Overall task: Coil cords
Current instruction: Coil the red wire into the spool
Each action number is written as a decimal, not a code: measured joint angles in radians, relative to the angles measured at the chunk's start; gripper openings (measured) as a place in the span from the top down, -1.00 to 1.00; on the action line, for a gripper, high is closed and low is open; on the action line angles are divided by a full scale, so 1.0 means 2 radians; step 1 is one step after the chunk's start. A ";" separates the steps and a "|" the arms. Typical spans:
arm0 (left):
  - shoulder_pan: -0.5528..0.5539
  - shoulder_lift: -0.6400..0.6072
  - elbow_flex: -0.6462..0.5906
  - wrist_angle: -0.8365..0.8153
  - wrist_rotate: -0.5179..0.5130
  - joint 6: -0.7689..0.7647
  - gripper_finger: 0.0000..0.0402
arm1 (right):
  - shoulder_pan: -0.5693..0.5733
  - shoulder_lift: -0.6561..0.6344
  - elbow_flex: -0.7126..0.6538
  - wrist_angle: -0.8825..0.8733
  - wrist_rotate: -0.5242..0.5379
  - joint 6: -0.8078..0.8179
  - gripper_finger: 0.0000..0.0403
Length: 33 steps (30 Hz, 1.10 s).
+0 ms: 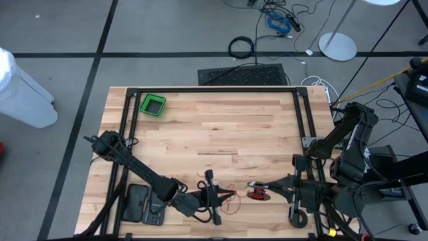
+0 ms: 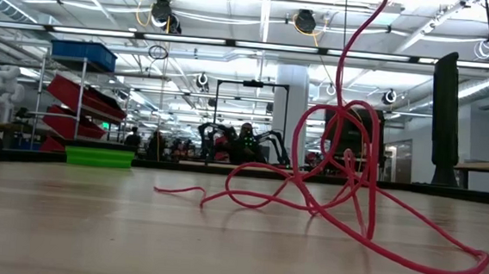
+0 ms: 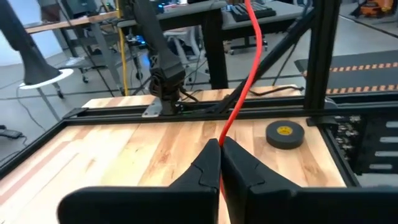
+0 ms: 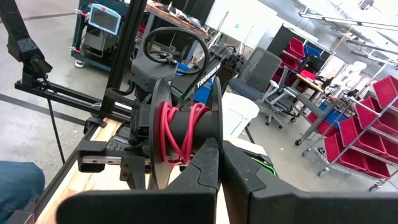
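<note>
Left end effector (image 3: 219,163): fingers pressed together, pinching the red cord (image 3: 244,81) between their tips; it sits near the desk's 6 o'clock edge in the overhead view (image 1: 212,196).
Right end effector (image 4: 219,167): fingers closed together on the rim of a black spool (image 4: 180,134); in the overhead view (image 1: 259,186) it is at about 5 o'clock on the desk, just beside the left one.
Cord: thin and red; from the left fingertips it rises steeply out of the wrist picture. At desk level loose loops (image 2: 336,187) lie tangled on the wood, with one strand climbing up out of the picture.
Spool: several turns of red cord wound on its black core; in the overhead view (image 1: 257,195) it sits between the two end effectors.
Tape roll (image 3: 285,134): flat black ring lying on the desk beyond the left fingers, well apart from them.
Green bin (image 1: 153,105): at about 10 o'clock, in the desk's far corner, well apart from both arms.
Desk (image 1: 221,127): pale wood planks in a black frame.
</note>
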 joint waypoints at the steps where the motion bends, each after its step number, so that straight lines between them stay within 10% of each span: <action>1: 0.000 0.000 0.000 0.002 -0.005 0.000 0.96 | 0.000 0.000 0.000 0.001 0.000 0.002 1.00; 33: 0.055 0.000 0.000 0.096 0.008 0.012 0.99 | -0.129 0.071 0.000 0.001 0.088 0.042 1.00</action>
